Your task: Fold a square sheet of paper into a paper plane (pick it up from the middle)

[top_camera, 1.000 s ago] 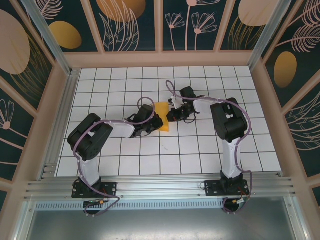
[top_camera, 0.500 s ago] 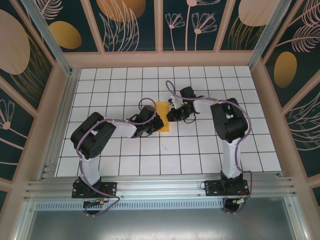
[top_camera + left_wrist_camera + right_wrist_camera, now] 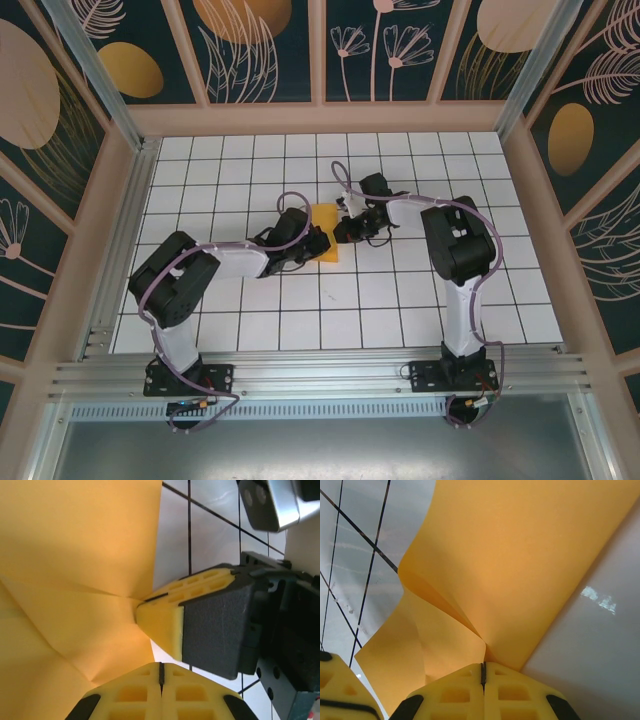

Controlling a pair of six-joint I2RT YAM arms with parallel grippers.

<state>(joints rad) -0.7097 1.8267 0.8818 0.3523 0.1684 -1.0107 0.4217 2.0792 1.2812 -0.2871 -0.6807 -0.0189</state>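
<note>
One sheet: an orange sheet (image 3: pixel 324 234) lies a little toward 12 o'clock from the middle of the table (image 3: pixel 400 300), between the two grippers. From above it reads as a narrow strip rather than a full square.
Shape: creases fan across it, and in the right wrist view one part lifts and curls off the tiles. It does not yet look like a dart.
Progress: I would call it partway. Some folds are in, but the nose, the wings and the centre ridge all look left to do.
Right gripper: the right gripper (image 3: pixel 483 672) sits at the sheet's 3 o'clock edge with its jaws closed tight. The creases run straight into the seam between its pads, so it looks to be pinching the paper there.
Left gripper: the left gripper (image 3: pixel 161 677) is at the sheet's 8 o'clock, jaws closed and pads meeting with no gap. The paper reaches its pads, but I cannot tell whether any is caught between them.
Pair: the two sets of tips are close together. In the left wrist view the right one's pad sits just toward 12 o'clock from the left one's, at the spot where the creases meet.
</note>
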